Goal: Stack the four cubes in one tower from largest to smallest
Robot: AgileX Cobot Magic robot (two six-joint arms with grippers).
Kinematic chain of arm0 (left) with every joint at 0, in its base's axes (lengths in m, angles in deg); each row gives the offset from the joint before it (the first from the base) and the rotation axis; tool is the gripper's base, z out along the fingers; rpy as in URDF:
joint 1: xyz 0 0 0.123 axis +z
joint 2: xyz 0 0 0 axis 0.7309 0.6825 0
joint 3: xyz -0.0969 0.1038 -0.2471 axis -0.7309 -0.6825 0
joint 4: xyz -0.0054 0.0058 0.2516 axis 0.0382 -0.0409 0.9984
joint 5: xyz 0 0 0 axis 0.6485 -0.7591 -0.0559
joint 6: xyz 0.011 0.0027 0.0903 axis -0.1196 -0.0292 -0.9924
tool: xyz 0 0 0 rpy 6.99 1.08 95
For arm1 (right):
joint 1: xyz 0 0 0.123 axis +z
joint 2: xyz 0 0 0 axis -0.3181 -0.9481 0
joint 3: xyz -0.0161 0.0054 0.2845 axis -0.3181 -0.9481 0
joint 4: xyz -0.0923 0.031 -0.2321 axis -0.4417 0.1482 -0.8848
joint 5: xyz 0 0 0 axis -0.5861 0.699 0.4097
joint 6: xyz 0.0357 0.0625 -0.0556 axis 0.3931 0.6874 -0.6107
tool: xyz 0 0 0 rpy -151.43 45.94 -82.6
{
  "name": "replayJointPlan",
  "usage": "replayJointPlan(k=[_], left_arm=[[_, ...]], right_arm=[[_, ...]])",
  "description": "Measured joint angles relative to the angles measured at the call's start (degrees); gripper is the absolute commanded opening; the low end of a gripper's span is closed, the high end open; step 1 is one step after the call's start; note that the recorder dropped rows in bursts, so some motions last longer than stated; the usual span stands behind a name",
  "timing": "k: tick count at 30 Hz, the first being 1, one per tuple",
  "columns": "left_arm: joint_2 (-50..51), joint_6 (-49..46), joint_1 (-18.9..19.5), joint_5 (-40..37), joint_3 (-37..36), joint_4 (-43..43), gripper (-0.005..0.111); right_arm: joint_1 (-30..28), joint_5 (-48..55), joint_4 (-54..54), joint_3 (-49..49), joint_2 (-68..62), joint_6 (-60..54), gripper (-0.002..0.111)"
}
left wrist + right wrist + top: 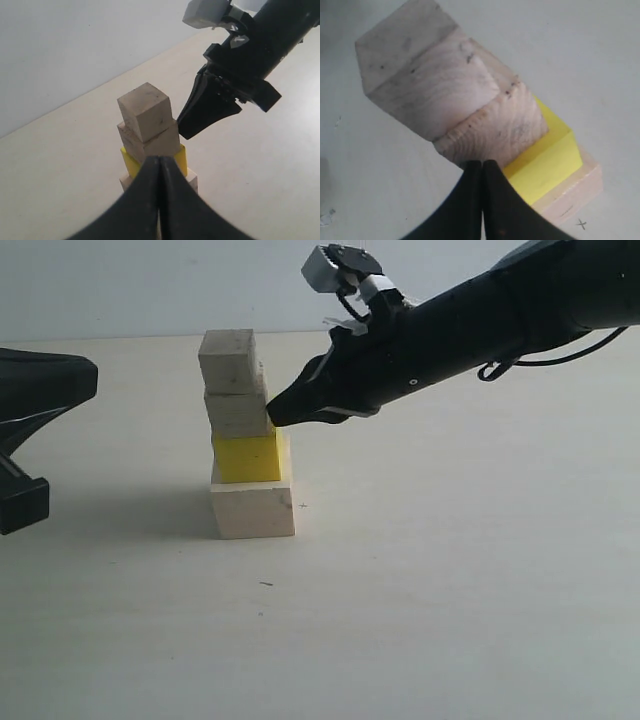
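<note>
1. The tower (245,435) stands on the table (450,590), left of centre in the exterior view, with all four cubes stacked.
2. The large cube (253,510) is at the bottom and rests on the table.
3. The yellow cube (247,457) sits on it, set toward its left side, so a strip of pale wood shows on the right.
4. The medium cube (236,412), with clear grain lines, lies on the yellow one and is shifted a little further left.
5. The small cube (228,360) tops the column. It is twisted slightly against the cube below.
6. The right claw (275,417) reaches in from the upper right with its jaws pressed together and holds nothing. Its tip is at the lower right edge of the medium cube; I cannot tell whether it touches.
7. The left claw (159,159) is also closed and empty. In its wrist view it lies low in the frame in front of the tower.
8. The left arm (45,385) shows dark at the left edge of the exterior view, well apart from the tower.
</note>
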Motion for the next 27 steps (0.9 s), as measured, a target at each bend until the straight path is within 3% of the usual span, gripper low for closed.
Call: replayJointPlan(k=[27], left_arm=[[0.0,0.02,0.0,0.0,0.0,0.08,0.0]], right_arm=[[0.11,-4.61,-0.53,-0.09,5.31,0.35,0.0]])
